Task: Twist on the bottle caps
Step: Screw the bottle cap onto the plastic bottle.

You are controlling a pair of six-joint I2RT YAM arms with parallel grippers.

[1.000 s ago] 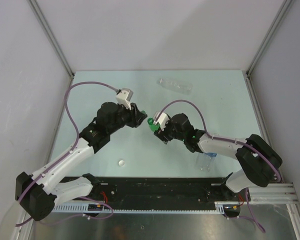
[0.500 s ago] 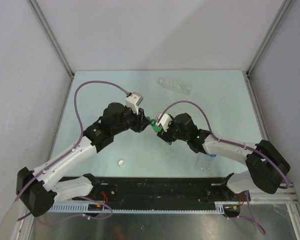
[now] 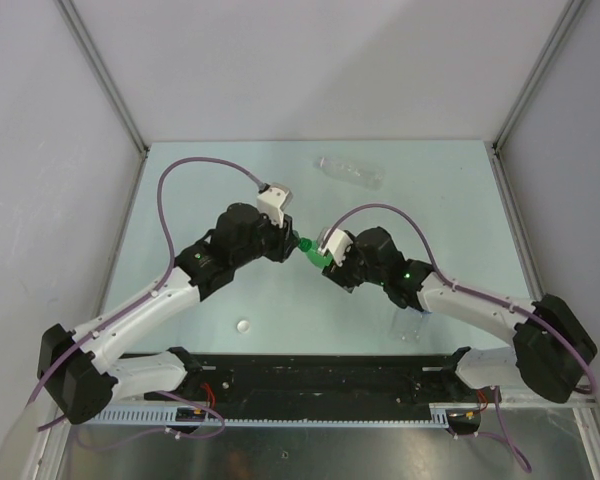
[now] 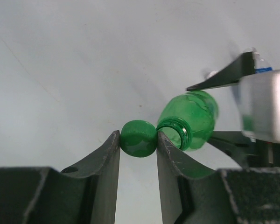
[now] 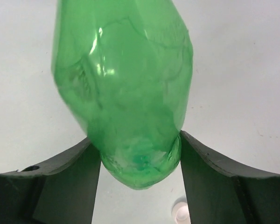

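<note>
I have the left gripper [image 4: 137, 138] pinching the green cap [image 4: 138, 138], which sits just beside the green bottle's [image 4: 189, 119] open mouth and is not yet threaded on. My right gripper [image 5: 136, 140] clamps that bottle at its base. A clear bottle [image 3: 350, 171] lies well beyond it and a white cap [image 3: 243, 325] well short of it.

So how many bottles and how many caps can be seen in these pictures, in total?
Bottles: 3 (green bottle, blue-labelled bottle, unlabelled bottle)
Caps: 3 (green cap, white cap, second white cap)
Total: 6
</note>
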